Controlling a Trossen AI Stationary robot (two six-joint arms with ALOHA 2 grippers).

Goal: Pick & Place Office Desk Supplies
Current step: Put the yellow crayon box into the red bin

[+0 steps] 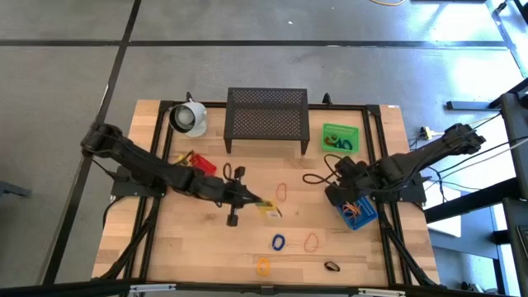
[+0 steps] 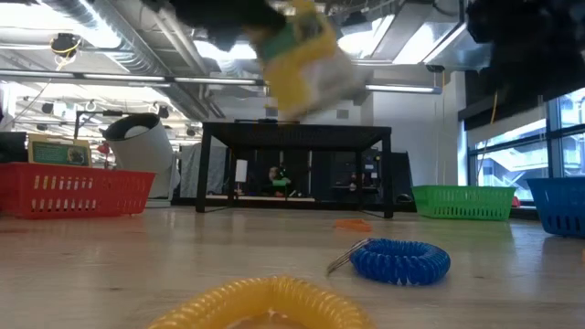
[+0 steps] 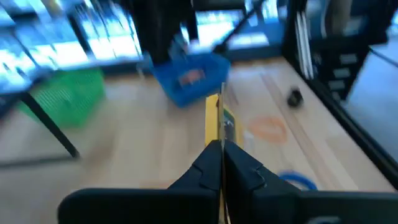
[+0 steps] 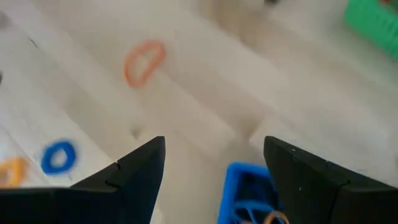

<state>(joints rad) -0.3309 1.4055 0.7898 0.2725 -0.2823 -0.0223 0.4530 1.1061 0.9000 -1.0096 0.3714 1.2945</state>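
My left gripper (image 1: 257, 203) is over the middle of the table, shut on a yellow printed packet (image 1: 271, 212). In the low view the packet (image 2: 306, 59) hangs high above the wood. Loose loops lie on the table: an orange one (image 1: 281, 193), a blue one (image 1: 278, 242), another orange one (image 1: 312, 242), a yellow-orange one (image 1: 262, 266) and a black one (image 1: 332, 266). My right gripper (image 1: 338, 196) is open and empty, and it hovers at the left edge of the blue bin (image 1: 360, 213), which holds several loops. A second yellow packet (image 1: 183, 158) lies in the red bin (image 1: 198, 163). My left gripper pinches the yellow packet between its two fingers (image 3: 239, 162), on the packet's end nearest the arm (image 3: 214, 134). The packet stands edge-on and sticks out ahead of the fingertips. The fingers come from the table's left, slanting down. The packet is lifted clear of the table.
A black mesh stand (image 1: 266, 115) is at the far middle, with a white mug (image 1: 190, 118) on its left and a green bin (image 1: 340, 138) on its right. A dark cord-like thing (image 1: 318, 176) lies by the right arm. Bare wood shows at near left.
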